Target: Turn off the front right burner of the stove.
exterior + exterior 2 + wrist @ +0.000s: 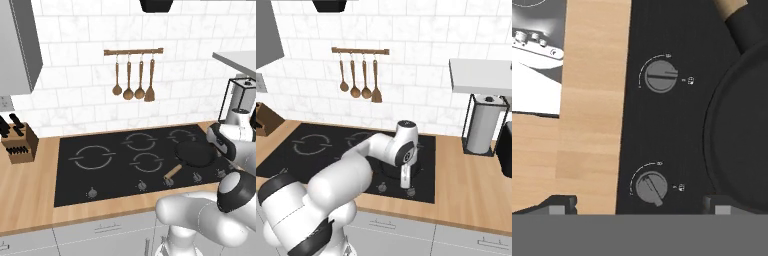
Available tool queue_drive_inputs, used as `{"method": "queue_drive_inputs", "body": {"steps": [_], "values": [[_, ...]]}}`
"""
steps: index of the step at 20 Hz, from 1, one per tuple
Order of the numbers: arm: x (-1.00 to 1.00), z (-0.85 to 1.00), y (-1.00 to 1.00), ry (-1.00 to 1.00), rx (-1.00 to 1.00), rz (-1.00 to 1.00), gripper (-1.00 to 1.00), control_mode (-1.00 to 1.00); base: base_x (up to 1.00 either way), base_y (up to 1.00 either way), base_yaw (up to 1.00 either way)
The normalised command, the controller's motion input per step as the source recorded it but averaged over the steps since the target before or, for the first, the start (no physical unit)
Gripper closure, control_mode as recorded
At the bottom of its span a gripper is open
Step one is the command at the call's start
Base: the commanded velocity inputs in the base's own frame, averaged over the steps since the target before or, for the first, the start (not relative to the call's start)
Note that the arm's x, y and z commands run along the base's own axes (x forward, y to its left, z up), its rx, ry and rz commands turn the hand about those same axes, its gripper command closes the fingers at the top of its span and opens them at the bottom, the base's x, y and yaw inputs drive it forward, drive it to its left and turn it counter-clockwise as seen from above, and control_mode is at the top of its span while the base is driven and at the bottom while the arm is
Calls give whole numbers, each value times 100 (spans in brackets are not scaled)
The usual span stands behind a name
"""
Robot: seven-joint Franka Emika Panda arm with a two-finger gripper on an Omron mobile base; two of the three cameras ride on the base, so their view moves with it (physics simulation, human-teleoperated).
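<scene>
Hovering over the stove (pixel 100 170), gripper (pixel 639 204) open wide, fingers straddling a knob (pixel 650 187) ready to pinch and twist. Front right burner under the skillet (pixel 195 154), just behind that knob.

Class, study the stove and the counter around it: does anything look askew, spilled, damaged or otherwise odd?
No spill or damage. In the hand view the two knobs differ: the nearer knob has its pointer slanted, the farther knob points straight sideways. The skillet sits on the stove.
</scene>
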Motion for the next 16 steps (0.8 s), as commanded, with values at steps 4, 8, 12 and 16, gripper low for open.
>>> {"method": "queue_drive_inputs", "body": {"steps": [4, 8, 12, 16], "values": [[0, -3, 0, 0, 0, 15, -100, -100, 0, 0, 0], [0, -3, 0, 0, 0, 7, -100, -100, 0, 0, 0], [0, 0, 0, 0, 0, 0, -100, -100, 0, 0, 0], [0, -6, -1, 0, 0, 0, -100, -100, 0, 0, 0]]}}
